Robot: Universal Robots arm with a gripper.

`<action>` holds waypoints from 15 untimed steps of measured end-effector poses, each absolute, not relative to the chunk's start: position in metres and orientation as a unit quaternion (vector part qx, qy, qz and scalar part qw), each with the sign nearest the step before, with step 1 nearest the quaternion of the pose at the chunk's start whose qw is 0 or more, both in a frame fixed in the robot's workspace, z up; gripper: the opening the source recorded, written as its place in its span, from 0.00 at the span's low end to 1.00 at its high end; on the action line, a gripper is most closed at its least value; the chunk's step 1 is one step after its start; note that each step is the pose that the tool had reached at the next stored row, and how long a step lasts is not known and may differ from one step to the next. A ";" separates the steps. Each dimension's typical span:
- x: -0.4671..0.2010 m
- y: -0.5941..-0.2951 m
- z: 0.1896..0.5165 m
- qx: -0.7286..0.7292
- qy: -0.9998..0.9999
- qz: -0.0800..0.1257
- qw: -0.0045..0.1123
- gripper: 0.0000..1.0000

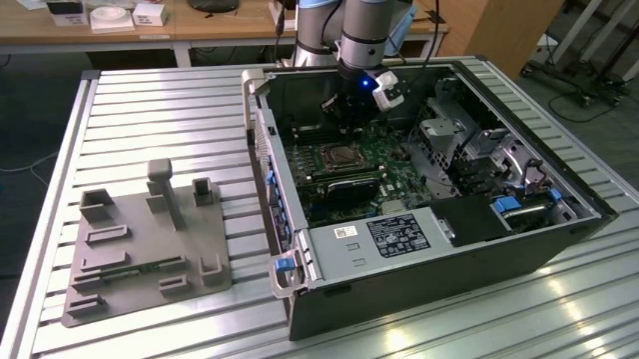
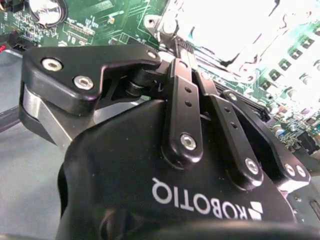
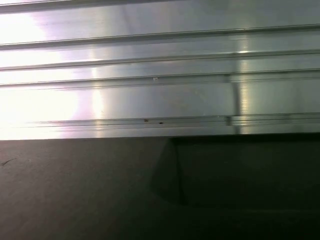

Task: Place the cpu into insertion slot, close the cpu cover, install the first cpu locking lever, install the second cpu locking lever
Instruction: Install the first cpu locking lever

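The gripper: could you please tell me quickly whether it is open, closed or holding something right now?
Gripper: closed, but whether it is holding something cannot be told; it hangs over the green board inside the open computer case.

Even room light, soft sheen on your tabletop (image 1: 450, 329), second wrist view blown out white over the green board (image 2: 95, 22), first wrist view half shadowed.
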State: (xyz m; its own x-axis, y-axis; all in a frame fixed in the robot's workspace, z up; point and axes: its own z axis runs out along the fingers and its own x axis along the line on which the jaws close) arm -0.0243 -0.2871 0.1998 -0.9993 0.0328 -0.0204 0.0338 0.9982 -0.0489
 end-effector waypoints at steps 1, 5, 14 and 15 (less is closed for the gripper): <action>-0.024 -0.287 0.200 0.017 1.000 -0.025 0.010 0.10; -0.024 -0.287 0.200 0.017 1.000 -0.025 0.009 0.10; -0.024 -0.285 0.203 0.017 1.000 -0.024 0.008 0.10; -0.024 -0.285 0.204 0.017 1.000 -0.024 0.008 0.10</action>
State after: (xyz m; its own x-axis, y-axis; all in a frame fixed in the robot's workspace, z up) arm -0.0243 -0.2853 0.2040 -0.9993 0.0328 -0.0173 0.0335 0.9983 -0.0472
